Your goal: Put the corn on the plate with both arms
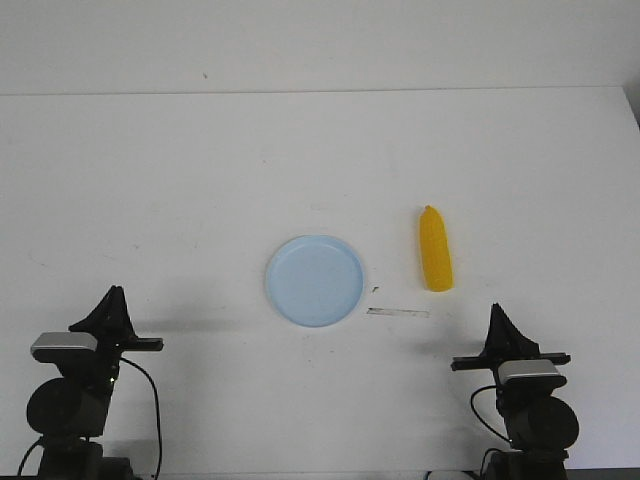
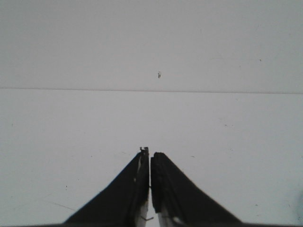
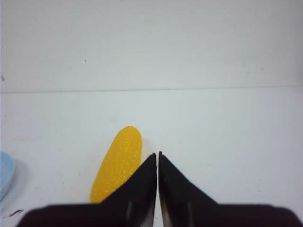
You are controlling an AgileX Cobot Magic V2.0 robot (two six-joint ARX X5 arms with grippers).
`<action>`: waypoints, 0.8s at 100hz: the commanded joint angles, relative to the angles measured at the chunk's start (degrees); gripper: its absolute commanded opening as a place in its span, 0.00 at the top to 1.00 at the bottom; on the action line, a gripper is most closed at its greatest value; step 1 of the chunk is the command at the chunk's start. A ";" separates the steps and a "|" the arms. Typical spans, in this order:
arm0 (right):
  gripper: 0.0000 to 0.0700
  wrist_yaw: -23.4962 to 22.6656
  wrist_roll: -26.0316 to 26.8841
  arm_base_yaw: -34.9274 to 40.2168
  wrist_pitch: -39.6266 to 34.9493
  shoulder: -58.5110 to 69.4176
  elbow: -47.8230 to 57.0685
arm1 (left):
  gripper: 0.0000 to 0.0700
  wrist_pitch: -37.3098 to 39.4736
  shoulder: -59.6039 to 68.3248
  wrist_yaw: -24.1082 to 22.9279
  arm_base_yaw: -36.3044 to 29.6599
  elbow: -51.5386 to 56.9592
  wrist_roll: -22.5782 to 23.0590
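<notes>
- There is one corn (image 1: pixel 435 250): a bright yellow-orange cob of smooth, plastic-looking material, long in shape, with one end narrower and rounded. In the right wrist view its surface (image 3: pixel 118 163) shows small bumps in rows, like kernels.
- The corn lies flat on the white bench (image 1: pixel 150 180), with its narrow end pointing away from the robot. It is near the right side of the plate but does not touch it.
- There is one plate (image 1: pixel 314 281): round, shallow, pale light-blue, with a low rim and a smooth matte face. Nothing lies on it. A small part of its edge (image 3: pixel 5 172) also shows in the right wrist view.
- The bench is white and matte, with some small dark specks, and a short grey mark (image 1: pixel 398 313) lies between the plate and the right arm.
- There are two arms, each with one black pointed hand.
- The left hand (image 1: pixel 113 305) is closed: in its wrist view the two fingers (image 2: pixel 125 196) meet with only a thin line between them. It holds nothing and touches nothing, and it is well apart from the plate.
- The right hand (image 1: pixel 499 328) is closed too, its fingers (image 3: pixel 182 194) pressed together in its wrist view. It is empty. The corn lies ahead of it, slightly toward the plate side, and is not touched.
</notes>
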 commanded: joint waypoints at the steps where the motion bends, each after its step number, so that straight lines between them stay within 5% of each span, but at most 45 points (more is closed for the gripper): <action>1: 0.99 0.20 0.00 0.07 0.63 0.09 -0.07 | 1.00 -0.66 -1.68 0.07 0.00 0.31 0.87; 80: 0.99 0.20 0.00 0.07 0.63 0.09 -0.07 | 1.00 -5.05 -11.13 0.07 0.00 0.33 0.90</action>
